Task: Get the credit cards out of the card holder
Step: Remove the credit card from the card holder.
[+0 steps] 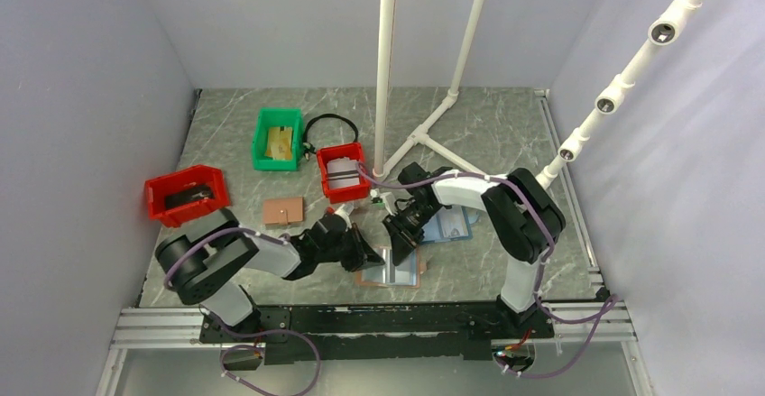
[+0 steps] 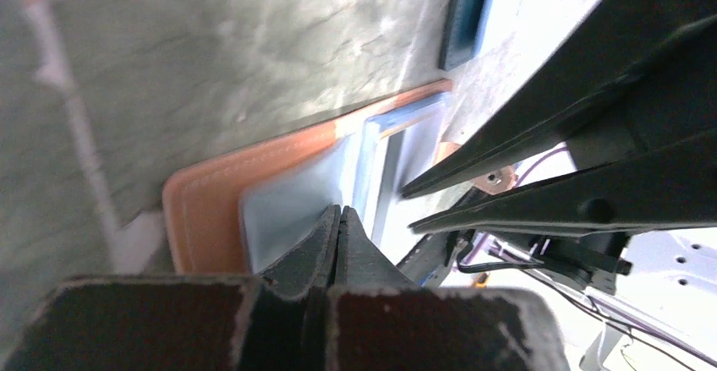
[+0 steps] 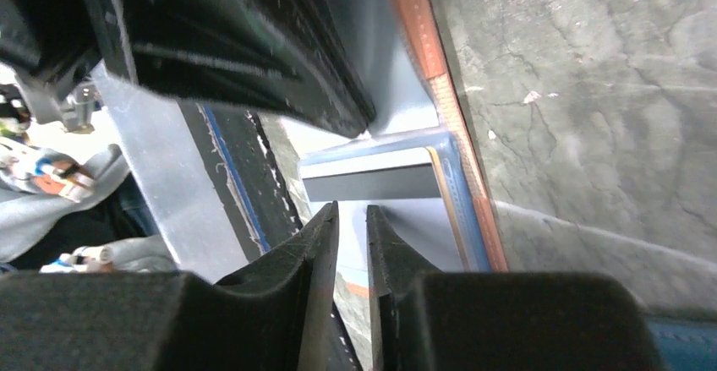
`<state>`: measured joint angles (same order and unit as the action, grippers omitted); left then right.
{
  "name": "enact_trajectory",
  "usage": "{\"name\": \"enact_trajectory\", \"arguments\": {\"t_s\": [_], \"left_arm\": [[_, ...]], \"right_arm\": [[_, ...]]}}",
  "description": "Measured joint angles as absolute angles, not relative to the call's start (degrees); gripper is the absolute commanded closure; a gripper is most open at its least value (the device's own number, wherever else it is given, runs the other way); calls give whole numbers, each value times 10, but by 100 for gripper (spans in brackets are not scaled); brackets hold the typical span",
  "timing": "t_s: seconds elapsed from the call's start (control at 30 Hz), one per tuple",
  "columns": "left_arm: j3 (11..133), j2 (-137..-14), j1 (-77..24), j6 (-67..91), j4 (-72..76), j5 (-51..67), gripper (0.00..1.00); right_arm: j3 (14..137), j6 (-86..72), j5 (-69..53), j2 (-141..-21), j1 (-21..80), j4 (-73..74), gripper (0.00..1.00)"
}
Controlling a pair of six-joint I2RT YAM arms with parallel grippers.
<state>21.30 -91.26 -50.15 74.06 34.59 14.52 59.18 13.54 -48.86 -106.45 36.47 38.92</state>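
On the near-centre desk [image 1: 505, 134], top view: card holder [image 1: 391, 274] lies open between the two arms, brown rim, light blue inside. Left tool [image 1: 368, 253] sits at its left edge and right tool [image 1: 402, 244] over its upper part, the two close together. All-blue bifold [image 1: 451, 225] lies just right of the holder, partly under the right arm. Closed brown wallet [image 1: 282, 211] lies to the left, apart.

Bins further back:
- Green bin [image 1: 277, 139] holds something tan.
- Middle red bin [image 1: 343, 172] holds pale grey flat pieces.
- Left red bin [image 1: 185, 194] holds a dark item, not identifiable.

Black cable loop [image 1: 330, 124] lies beside the green bin. White pipe frame [image 1: 386, 62] stands at the back.

Left wrist view: left tool pinched closed, tips resting on the light blue pocket. Whether it grips anything, cannot tell. Right tool crosses the right side as dark bars, blocking much of the holder.

Right wrist view: right tool at a narrow gap, nothing between the tips. Grey card [image 3: 368, 181] sticks out of a pocket just ahead of them. Left tool's body covers the upper left.
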Motion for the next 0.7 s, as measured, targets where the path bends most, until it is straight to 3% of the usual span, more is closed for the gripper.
{"name": "enact_trajectory", "arguments": {"t_s": [0.3,0.43,0.7], "left_arm": [[183,-785,-502,723,209,72,99],[177,-743,-502,711,176,60,84],[189,-743,-506,671,179,88,77]], "right_arm": [[592,174,-480,-1021,338,398,75],[592,174,-478,-1025,335,401,72],[592,167,-454,-1027,333,401,67]]}}
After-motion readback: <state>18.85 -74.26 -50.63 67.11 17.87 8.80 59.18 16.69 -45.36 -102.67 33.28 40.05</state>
